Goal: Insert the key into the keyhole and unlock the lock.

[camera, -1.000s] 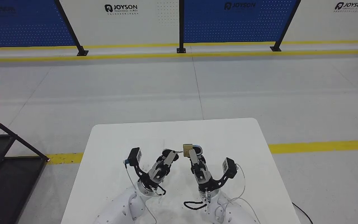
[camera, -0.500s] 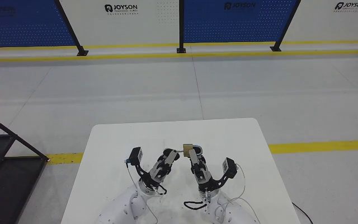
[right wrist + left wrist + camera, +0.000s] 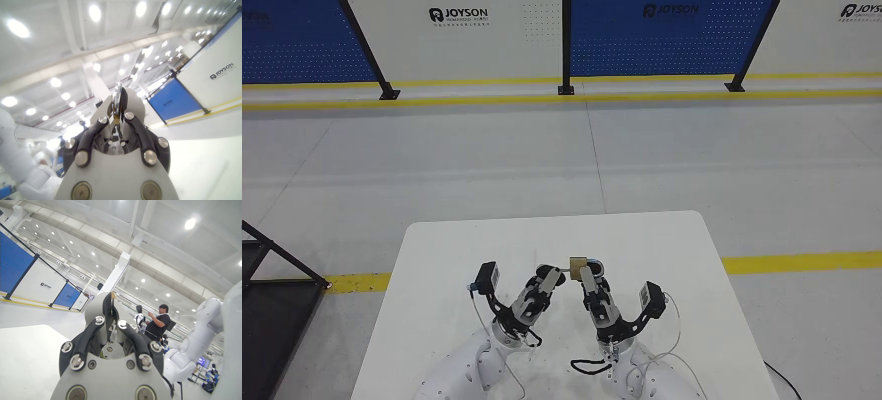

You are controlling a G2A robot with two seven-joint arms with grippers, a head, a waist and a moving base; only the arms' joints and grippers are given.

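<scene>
A brass padlock (image 3: 580, 266) with a silver shackle is held above the white table (image 3: 662, 240), with my right gripper (image 3: 588, 279) shut on it. In the right wrist view the lock's brass body (image 3: 115, 116) sits clamped between the fingers of the right gripper (image 3: 119, 94), and the silver shackle pokes out past the tips. My left gripper (image 3: 553, 277) is just left of the lock, almost touching it. Its fingers (image 3: 108, 302) are shut on a small key, of which a grey shaft (image 3: 113, 294) sticks out.
The white table stretches bare beyond and to both sides of the grippers. A black frame (image 3: 272, 260) stands off the table's left edge. Blue and white barrier panels (image 3: 662, 30) stand across the floor far behind.
My left gripper has edged slightly right, closer to the padlock. The right gripper and the lock have stayed in place.
</scene>
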